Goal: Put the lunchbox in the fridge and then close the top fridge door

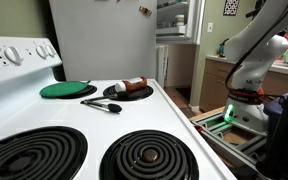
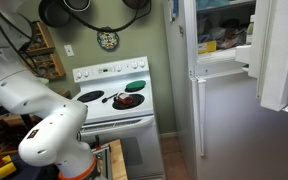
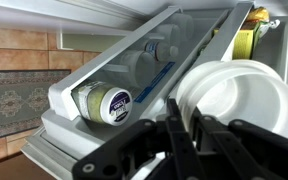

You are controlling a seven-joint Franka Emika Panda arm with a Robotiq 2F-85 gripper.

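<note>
While the top fridge door (image 2: 280,55) stands open, the gripper (image 3: 187,128) holds the lunchbox (image 3: 239,90) beside the door's inner shelves.
From the left in the wrist view: a tiled floor (image 3: 14,90), then the door shelf's white rail (image 3: 134,72) slanting up to the right, with a labelled jar (image 3: 108,101) standing at its lower end. The dark fingers are pinched narrow on the tilted lunchbox's near rim, leaving only a slim gap to the rail. In an exterior view, bare floor separates the stove (image 2: 114,90) from the fridge (image 2: 224,120).
</note>
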